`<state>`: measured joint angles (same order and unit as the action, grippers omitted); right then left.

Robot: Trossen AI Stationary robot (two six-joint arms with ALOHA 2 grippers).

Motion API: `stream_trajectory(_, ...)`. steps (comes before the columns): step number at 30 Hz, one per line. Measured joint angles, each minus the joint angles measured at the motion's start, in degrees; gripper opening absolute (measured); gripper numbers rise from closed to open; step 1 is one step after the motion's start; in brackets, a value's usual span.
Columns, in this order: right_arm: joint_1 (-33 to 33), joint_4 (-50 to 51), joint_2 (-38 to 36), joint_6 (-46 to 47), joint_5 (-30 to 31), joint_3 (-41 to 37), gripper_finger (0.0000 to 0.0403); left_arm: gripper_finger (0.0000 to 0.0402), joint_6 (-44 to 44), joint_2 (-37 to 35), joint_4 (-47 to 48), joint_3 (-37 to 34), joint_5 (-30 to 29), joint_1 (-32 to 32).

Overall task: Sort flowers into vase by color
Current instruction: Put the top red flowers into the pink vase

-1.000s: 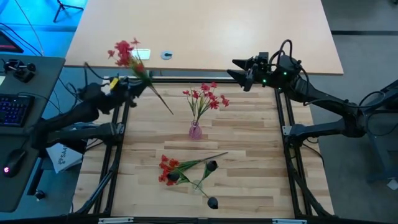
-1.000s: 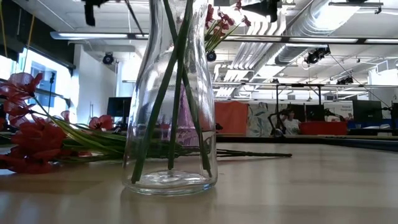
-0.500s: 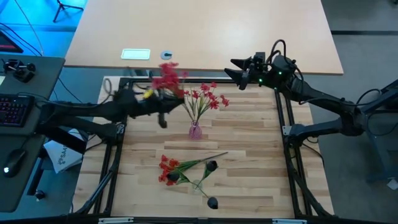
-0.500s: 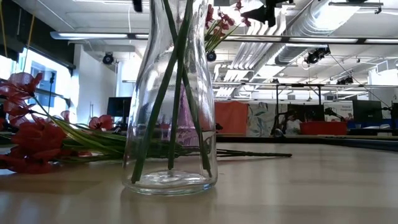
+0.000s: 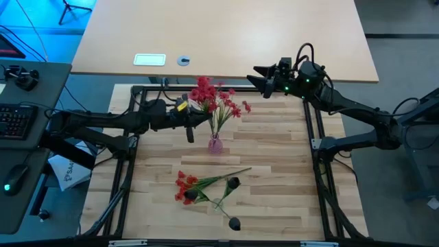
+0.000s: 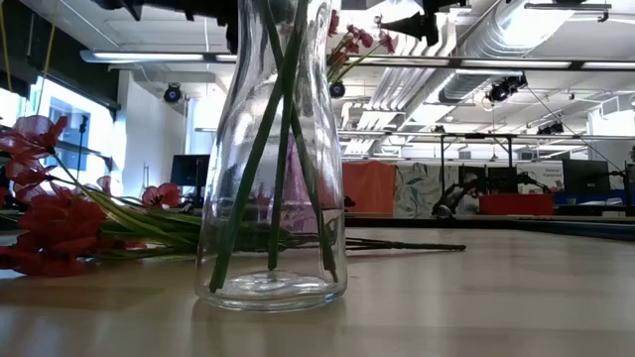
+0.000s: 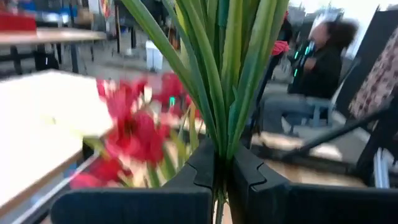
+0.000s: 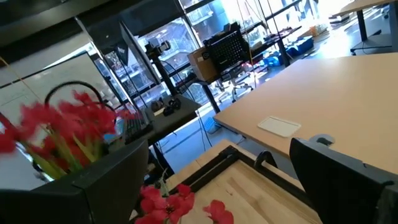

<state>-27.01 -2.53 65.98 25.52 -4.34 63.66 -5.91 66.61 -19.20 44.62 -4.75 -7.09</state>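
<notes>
We are seeing the left gripper (image 5: 184, 114), fingers clamped on a red flower bunch (image 5: 204, 90), hovering beside the pink vase (image 5: 215, 143). Next: releasing stalks in its neck. Right gripper (image 5: 259, 77) is waiting, fingers parted, empty.

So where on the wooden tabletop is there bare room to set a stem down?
Bare wood lies right of the small pink vase toward the right frame rail, and along the left rail. Crowded: the clear glass vase with loose red flowers, and the left claw.
</notes>
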Motion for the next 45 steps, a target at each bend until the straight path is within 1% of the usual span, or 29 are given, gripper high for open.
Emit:
stream_trajectory(2,-0.02,-0.02,0.0,0.0,-0.02,0.0,0.0387,0.0001,-0.65,0.46,2.07,-0.02,-0.28,0.0)
stream_trajectory(5,-0.01,-0.02,0.0,0.0,-0.02,0.0,0.0387,0.0013,-4.11,1.04,2.31,-0.02,-0.42,0.0)
stream_trajectory(7,-0.02,-0.06,0.0,0.0,-0.04,0.0,0.0387,0.0026,-6.17,1.16,2.31,-0.02,-0.41,0.0)
stream_trajectory(9,-0.02,-0.02,0.0,0.0,-0.04,0.0,0.0387,0.0046,-6.41,1.15,2.61,-0.02,0.24,-0.02)
stream_trajectory(13,-0.02,-0.04,0.0,0.01,-0.13,0.0,0.0387,0.0103,-6.1,1.14,3.78,-0.02,1.75,-0.01)
stream_trajectory(18,-0.02,-0.04,0.0,0.02,-0.13,0.0,0.0387,0.0193,-6.54,0.51,7.59,-0.02,4.47,-0.01)
stream_trajectory(22,-0.02,-0.04,-0.02,0.02,-0.13,0.0,0.0387,0.0252,-6.46,-1.84,15.74,1.56,7.28,-0.01)
stream_trajectory(25,-0.02,-0.03,0.0,0.02,-0.13,0.0,0.0387,0.028,-6.43,-4.12,21.51,2.25,8.67,0.0)
stream_trajectory(28,-0.02,-0.04,-0.02,0.02,-0.13,0.0,0.0387,0.0293,-5.99,-6.28,25.64,2.27,9.38,0.01)
stream_trajectory(30,0.0,-0.04,-0.02,0.02,-0.13,0.0,0.0387,0.0295,-5.88,-7.27,26.34,2.27,9.42,0.05)
stream_trajectory(32,-0.01,-0.04,-0.02,0.02,-0.13,0.0,0.0387,0.0296,-3.76,-7.65,24.96,2.28,9.31,0.09)
stream_trajectory(35,-0.02,-0.04,-0.02,0.02,-0.13,0.0,0.0387,0.0296,-0.15,-7.16,23.89,2.36,5.69,-0.06)
stream_trajectory(36,-0.02,-0.04,-0.02,0.03,-0.13,0.0,0.0387,0.0296,-0.01,-6.8,23.86,2.36,4.56,-0.29)
stream_trajectory(38,0.04,-0.04,-0.02,0.17,-0.13,0.0,0.0387,0.0296,-0.47,-6.21,23.67,2.33,4.18,-0.9)
stream_trajectory(41,0.05,0.15,-0.02,0.14,-0.15,0.0,0.0387,0.0296,-2.63,-5.52,19.89,2.32,4.07,-1.11)
stream_trajectory(45,0.05,0.18,-0.02,0.08,-0.15,0.0,0.0387,0.0296,-2.47,-4.26,15.13,2.34,4.06,-0.4)
